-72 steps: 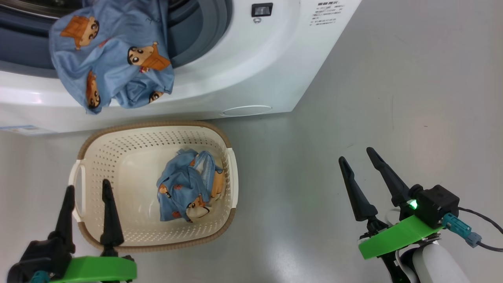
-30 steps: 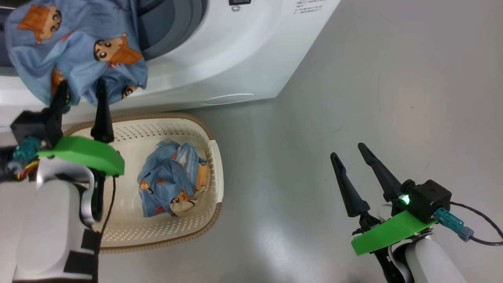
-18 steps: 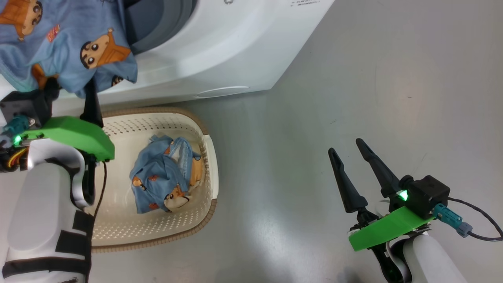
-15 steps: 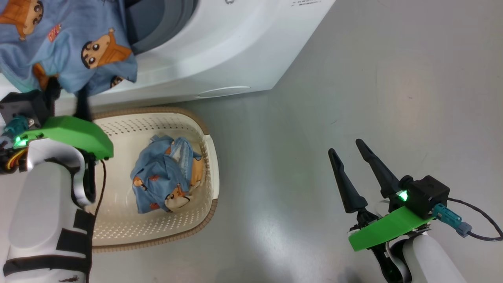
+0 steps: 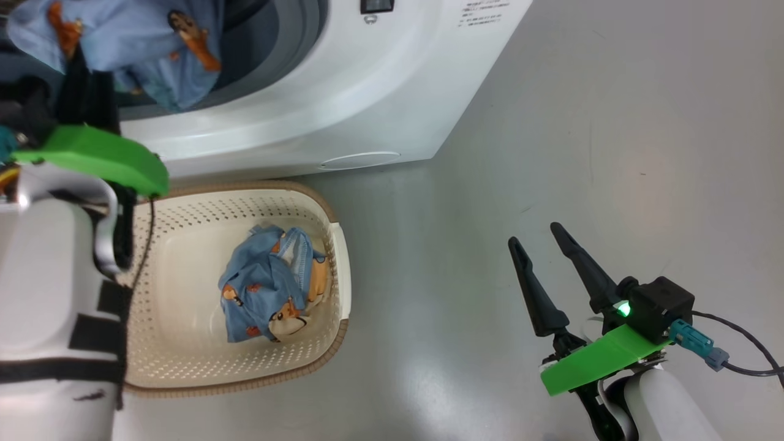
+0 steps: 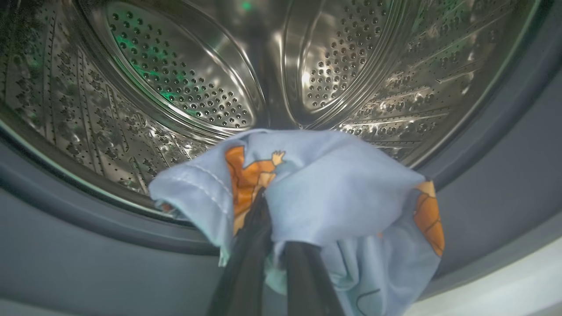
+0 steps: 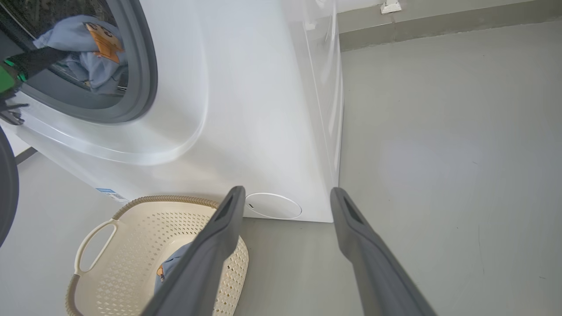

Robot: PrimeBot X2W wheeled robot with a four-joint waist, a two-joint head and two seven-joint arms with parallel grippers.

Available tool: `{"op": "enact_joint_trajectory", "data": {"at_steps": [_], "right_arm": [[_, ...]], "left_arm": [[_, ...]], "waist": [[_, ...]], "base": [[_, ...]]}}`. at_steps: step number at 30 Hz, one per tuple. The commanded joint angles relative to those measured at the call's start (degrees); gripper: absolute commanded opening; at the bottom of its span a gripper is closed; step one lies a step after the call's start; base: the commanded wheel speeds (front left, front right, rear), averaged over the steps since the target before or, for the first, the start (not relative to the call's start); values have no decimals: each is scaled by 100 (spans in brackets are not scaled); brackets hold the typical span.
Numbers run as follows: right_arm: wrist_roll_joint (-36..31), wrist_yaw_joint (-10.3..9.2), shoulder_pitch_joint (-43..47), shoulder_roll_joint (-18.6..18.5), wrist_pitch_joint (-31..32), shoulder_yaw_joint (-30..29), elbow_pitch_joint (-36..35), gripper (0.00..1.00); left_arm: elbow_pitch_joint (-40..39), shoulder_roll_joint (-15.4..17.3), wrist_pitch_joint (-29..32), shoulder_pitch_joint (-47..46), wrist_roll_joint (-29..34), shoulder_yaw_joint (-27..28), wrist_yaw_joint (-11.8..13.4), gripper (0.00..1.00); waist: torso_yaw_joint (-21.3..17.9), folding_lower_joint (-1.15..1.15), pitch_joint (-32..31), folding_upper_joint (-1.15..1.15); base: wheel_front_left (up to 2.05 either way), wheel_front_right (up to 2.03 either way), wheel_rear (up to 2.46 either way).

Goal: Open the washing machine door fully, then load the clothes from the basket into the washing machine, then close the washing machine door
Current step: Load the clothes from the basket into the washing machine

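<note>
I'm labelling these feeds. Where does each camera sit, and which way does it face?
Head: on the head, looking down at the basket, floor and washing machine; left gripper and open right gripper show.
Left wrist: along its shut fingers gripping blue cloth, into the drum.
Right wrist: low, along its open fingers, toward the machine's front.
Shared: head and right wrist views both show the basket.

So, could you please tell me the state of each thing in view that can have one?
left gripper: shut on the blue garment.
right gripper: open, empty.
blue garment: pinched, hanging at the mouth of the drum.
washing machine: open at the front.
basket: upright, holding one bundle.
bundle: crumpled, lying loose in the basket.
</note>
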Motion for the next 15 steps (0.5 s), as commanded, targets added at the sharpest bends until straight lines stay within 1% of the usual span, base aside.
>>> {"op": "enact_joint_trajectory", "data": {"at_steps": [1, 7, 15], "right_arm": [[110, 9, 87, 9, -27, 174, -97, 100], [151, 9, 80, -40, -27, 179, -102, 100], [174, 9, 15, -45, -27, 150, -164, 100]], "left_arm": [[-79, 320, 81, -214, 31, 124, -13, 0], [213, 508, 331, -841, -29, 146, -86, 0], [616, 606, 412, -1722, -65, 131, -89, 0]], "waist": [[-37, 0, 6, 0], [-183, 0, 136, 0], [-289, 0, 531, 0]], "base": [[0, 0, 0], [0, 0, 0], [0, 0, 0]]}}
